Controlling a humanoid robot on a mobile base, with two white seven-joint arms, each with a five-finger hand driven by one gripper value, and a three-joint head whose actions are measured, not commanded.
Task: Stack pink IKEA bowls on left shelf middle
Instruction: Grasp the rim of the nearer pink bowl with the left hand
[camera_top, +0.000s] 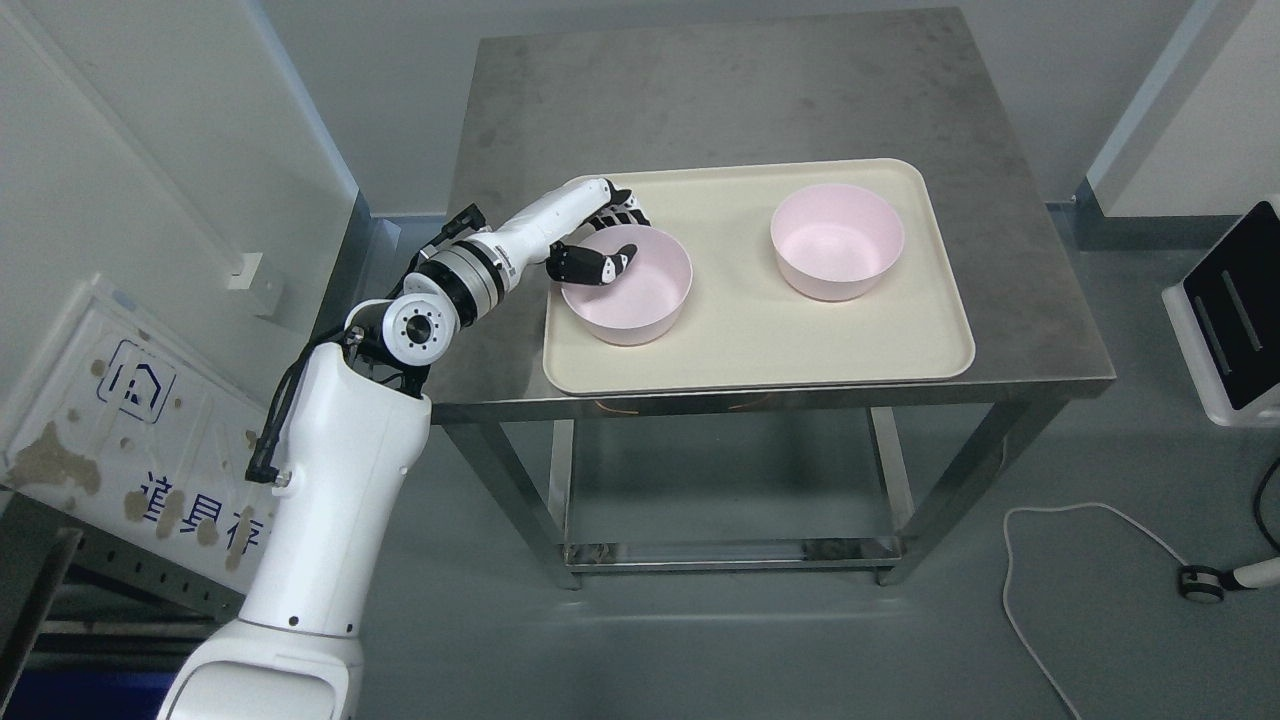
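Gripping the near pink bowl (628, 288) by its rim, left hand (597, 240), thumb inside, on the cream tray (760, 345).

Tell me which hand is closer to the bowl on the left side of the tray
Left. The left hand grips the rim of that bowl, thumb inside; the right hand is out of view.

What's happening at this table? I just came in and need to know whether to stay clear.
The robot's left hand is at the rim of the left pink bowl, its thumb hooked inside and its other fingers on the outside, so it seems to be gripping the rim. That bowl sits on a cream tray on the steel table. The right pink bowl sits apart on the same tray, untouched. The bowls are not yet stacked, and the right arm is out of view.
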